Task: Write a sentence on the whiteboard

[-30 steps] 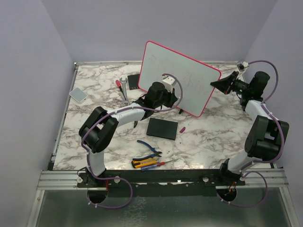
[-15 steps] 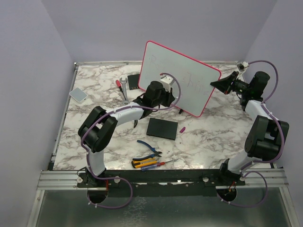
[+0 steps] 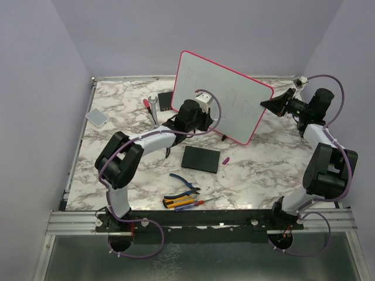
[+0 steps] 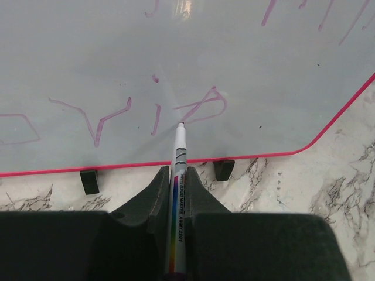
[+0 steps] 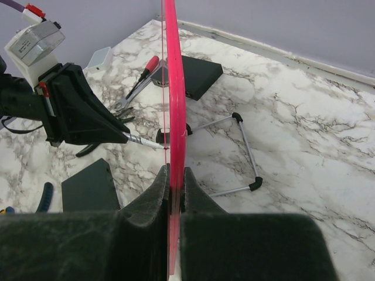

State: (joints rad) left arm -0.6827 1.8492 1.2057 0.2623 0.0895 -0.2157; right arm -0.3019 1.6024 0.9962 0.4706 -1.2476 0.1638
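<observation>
We note the pink-framed whiteboard (image 3: 246,96) standing tilted, the sentence (image 4: 156,120) in faint pink strokes. The left gripper (image 4: 176,175) clamps a marker (image 4: 179,146), tip at 12 o'clock; the right gripper (image 5: 174,175) pinches the whiteboard's rim.

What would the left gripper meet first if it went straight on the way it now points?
The whiteboard. The left gripper holds a marker aimed at the board's face, its tip at or touching the surface beside the pink lettering, so the marker gets there first.

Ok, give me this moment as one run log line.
left end effector: shut on marker, tip on whiteboard | right end effector: clamping whiteboard edge | sentence: pink strokes showing
</observation>
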